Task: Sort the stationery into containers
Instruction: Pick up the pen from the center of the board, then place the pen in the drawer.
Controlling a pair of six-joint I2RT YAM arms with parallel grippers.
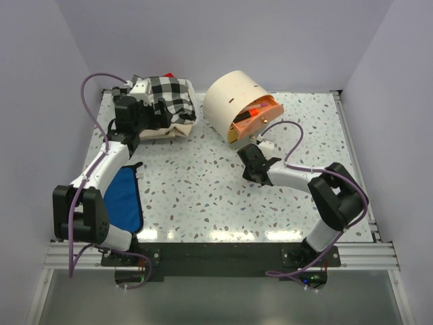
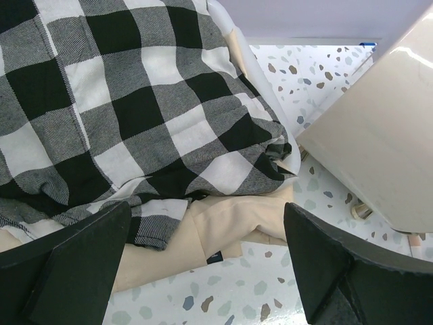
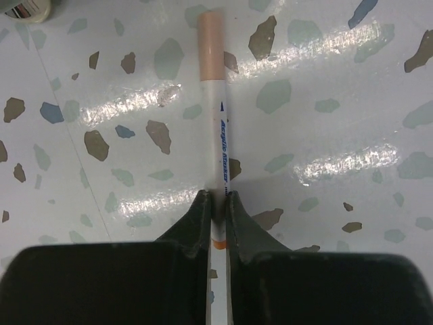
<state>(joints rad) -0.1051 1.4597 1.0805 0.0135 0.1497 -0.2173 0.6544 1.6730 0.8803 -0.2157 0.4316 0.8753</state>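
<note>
My right gripper (image 3: 216, 200) is shut on a thin white marker pen (image 3: 215, 101) with a peach cap and blue lettering, held low over the speckled table. In the top view this gripper (image 1: 252, 162) sits just in front of the cream drum-shaped cabinet (image 1: 230, 98). The cabinet's orange drawer (image 1: 260, 116) is pulled open, with an orange-red item and a dark pen inside. My left gripper (image 1: 132, 116) is open and empty at the black-and-white checked cloth pile (image 1: 166, 95). In the left wrist view its fingers (image 2: 81, 250) straddle the cloth's edge (image 2: 135, 101).
A beige cloth (image 2: 223, 223) lies under the checked one. The cabinet wall (image 2: 379, 149) is close on the right of the left wrist view. A blue cloth (image 1: 125, 200) lies by the left arm. A small round thing (image 3: 27, 7) shows at the right wrist view's top left corner.
</note>
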